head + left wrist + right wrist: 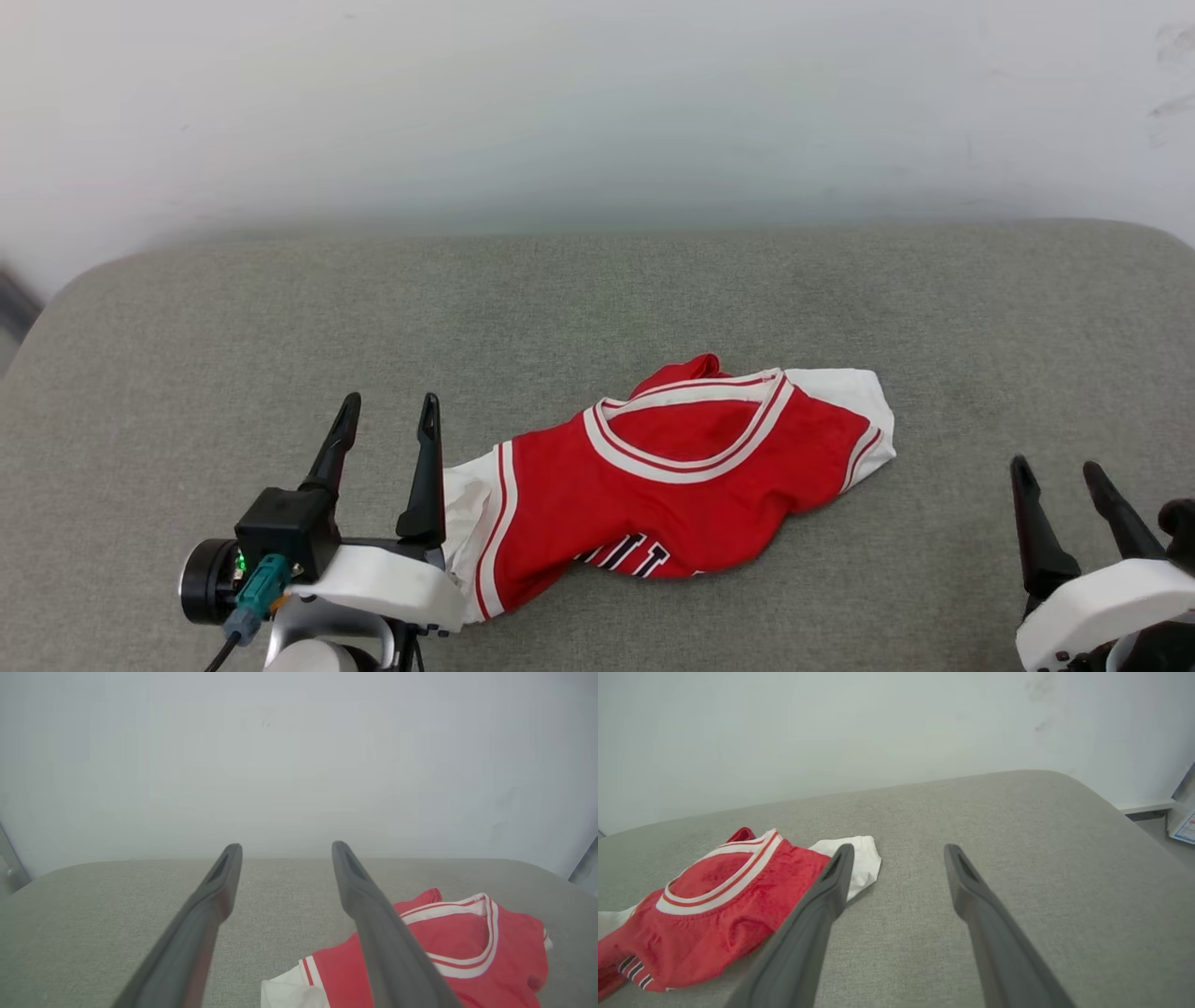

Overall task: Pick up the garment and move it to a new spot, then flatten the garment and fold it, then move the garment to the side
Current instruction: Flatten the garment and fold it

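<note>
The garment (672, 485) lies crumpled on the near middle of a grey upholstered cushion (597, 299), a little towards the robot's right. It is a bright red jersey with a wide neck opening trimmed in white and red stripes, facing up. One white panel sticks out at its far right end, and another white panel, edged with red stripes, lies at its near left end. Along its near edge a fold shows part of some black-and-white block lettering. A small red fold pokes up behind the neckline.

The left gripper (390, 403) sits just beside the jersey's left white panel, its fingers spread wide and pointing away from the robot. In the left wrist view bare cushion and the jersey's left end show between the left gripper's fingers, while the rest of the garment (467, 947) lies off to their right. Whether the nearer finger touches the cloth, I cannot tell.

The right gripper (1057, 467) stands well apart from the jersey at the lower right, likewise spread wide with nothing in it. In the right wrist view the right gripper (899, 848) frames bare cushion, with the garment (714, 905) to its left.

A pale, plain wall (597, 112) rises behind the cushion.
</note>
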Robot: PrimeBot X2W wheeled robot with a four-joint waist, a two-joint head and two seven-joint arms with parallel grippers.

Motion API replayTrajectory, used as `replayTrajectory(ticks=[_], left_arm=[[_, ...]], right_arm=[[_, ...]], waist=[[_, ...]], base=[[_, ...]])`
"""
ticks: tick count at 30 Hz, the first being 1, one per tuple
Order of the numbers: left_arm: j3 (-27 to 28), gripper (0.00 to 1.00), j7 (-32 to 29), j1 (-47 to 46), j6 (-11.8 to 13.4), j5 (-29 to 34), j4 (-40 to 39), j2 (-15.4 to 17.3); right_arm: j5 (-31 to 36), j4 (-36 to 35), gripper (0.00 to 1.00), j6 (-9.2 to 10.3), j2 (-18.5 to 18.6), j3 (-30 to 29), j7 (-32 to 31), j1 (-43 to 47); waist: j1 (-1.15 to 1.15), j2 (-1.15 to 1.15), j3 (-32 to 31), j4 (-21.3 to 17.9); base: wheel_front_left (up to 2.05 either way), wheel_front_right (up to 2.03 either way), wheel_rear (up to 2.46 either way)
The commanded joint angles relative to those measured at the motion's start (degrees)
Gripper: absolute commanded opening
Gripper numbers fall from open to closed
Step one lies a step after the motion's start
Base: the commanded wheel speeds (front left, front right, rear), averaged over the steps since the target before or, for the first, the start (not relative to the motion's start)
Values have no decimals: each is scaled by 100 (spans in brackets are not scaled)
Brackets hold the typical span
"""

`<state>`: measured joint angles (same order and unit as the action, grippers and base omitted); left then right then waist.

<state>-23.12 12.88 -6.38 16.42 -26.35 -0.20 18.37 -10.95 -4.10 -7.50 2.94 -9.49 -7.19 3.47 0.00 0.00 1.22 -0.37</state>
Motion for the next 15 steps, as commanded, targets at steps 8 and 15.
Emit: replayTrajectory(ticks=[8,15], left_arm=[[22,100,43,-197,146,140,-339,-15],[-58,100,130,-496,43,210,-334,-160]], right_arm=[[-655,964,100,2,313,-544,-1156,-903],[-1022,1806,100,2,886,-312,-2611,-2044]], waist=[[0,0,648,322],[0,0,1199,650]], base=[[0,0,0],[0,0,0]])
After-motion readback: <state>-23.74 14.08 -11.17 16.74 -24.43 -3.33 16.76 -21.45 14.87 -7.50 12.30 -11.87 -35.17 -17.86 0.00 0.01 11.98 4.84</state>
